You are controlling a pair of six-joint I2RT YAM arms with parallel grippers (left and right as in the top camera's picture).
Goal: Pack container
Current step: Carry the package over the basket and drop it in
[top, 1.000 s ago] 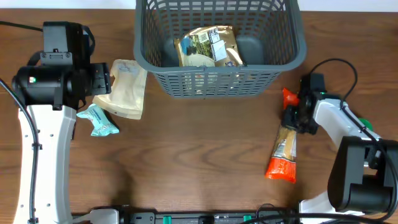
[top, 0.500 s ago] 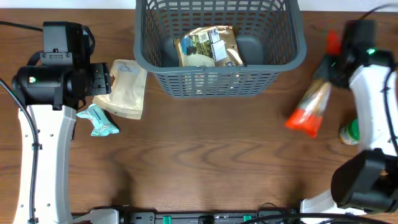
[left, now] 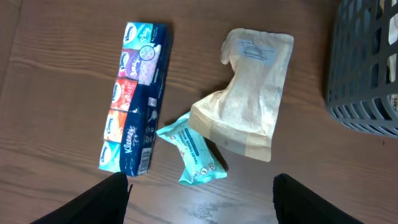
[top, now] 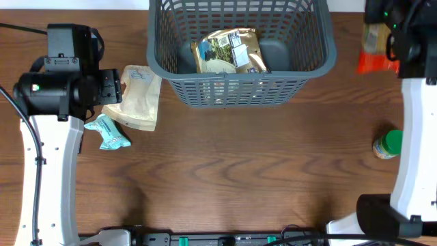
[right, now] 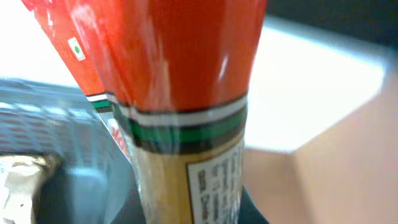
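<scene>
On the brown wooden bench (top: 232, 171), your large dark grey slotted plastic basket (top: 239, 89) sits at the far middle, with a gold foil pouch (top: 227, 49) lying inside. You're mid-carry: the right jaws pinch a long orange-and-clear plastic packet (top: 377, 51), held up near the basket's right rim. Next, I'd judge, you swing it left over the opening, clearing the rim, before releasing. The left jaws hang spread above a beige paper pouch (left: 249, 99) and a small teal wrapper (left: 196, 149).

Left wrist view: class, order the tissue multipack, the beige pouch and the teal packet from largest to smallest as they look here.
1. beige pouch and tissue multipack: too close to rank; the pouch is wider, the multipack longer.
2. teal packet: clearly smallest.
</scene>
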